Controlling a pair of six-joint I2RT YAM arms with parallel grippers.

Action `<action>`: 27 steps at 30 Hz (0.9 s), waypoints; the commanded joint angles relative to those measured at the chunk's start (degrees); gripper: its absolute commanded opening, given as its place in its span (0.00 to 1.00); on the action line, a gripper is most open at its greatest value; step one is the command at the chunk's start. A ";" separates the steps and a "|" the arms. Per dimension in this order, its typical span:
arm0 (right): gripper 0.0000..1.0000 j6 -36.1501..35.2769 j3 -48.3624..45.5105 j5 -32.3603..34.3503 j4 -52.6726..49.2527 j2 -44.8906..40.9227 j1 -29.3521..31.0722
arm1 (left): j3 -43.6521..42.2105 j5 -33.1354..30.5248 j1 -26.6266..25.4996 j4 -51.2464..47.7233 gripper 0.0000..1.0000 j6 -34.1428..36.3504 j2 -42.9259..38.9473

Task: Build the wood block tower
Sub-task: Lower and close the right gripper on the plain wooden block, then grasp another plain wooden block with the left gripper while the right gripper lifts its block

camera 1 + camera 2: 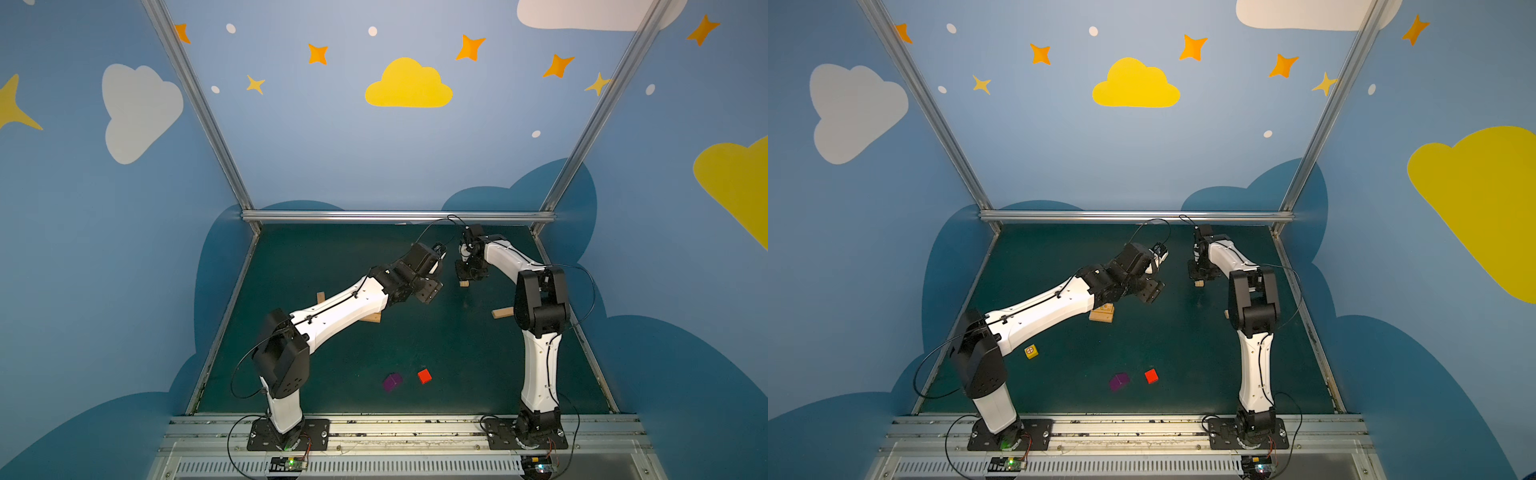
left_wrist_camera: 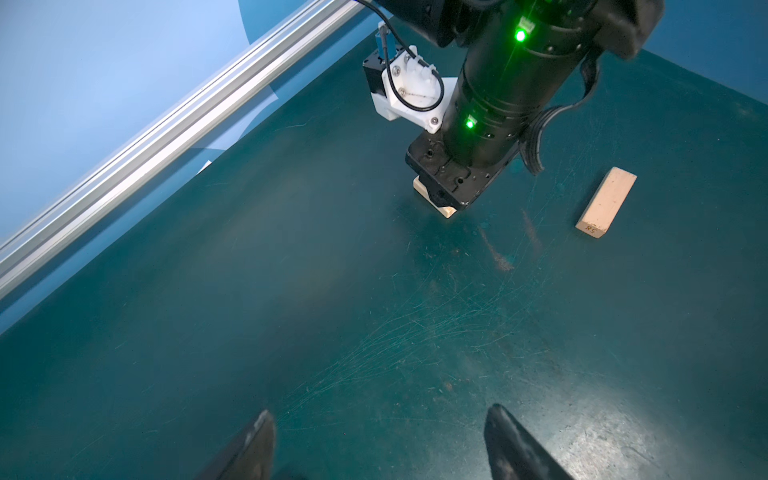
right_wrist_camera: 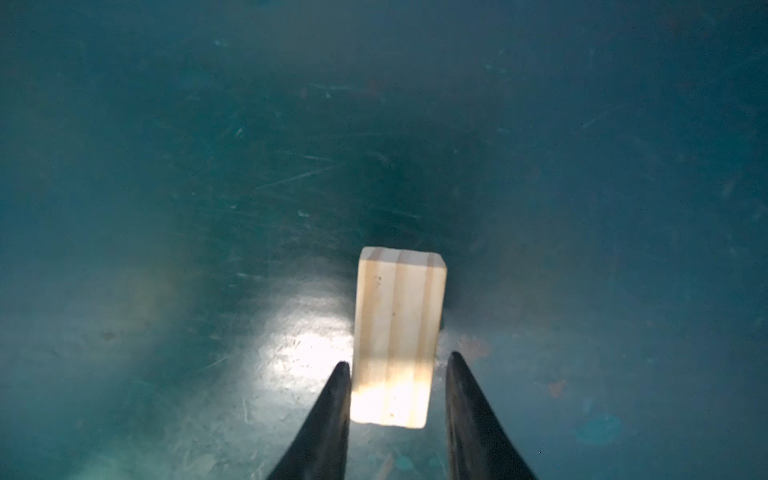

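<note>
- Purple cube and red cube lie apart at table front;
- left jaws open, empty;
- right jaws straddle plank; gap on one side, unclamped.

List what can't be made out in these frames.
- Plank stack: in a top view the left forearm covers most; layer count unclear.
- Yellow cube: print too small in a top view.
- Right end effector: grip on the plank unclear in a top view.
- Left end effector: fingers cut off by left wrist view's edge.
</note>
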 commanded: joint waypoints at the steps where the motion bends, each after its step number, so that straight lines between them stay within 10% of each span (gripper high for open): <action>1: 0.33 -0.15 0.88 -0.42 -1.67 0.44 0.16 | -0.33 -0.46 0.11 0.49 0.79 -0.18 -1.99; 27: 0.30 -0.39 2.00 -1.60 -1.94 2.02 0.08 | -0.86 -1.77 0.02 1.06 0.80 0.24 -2.43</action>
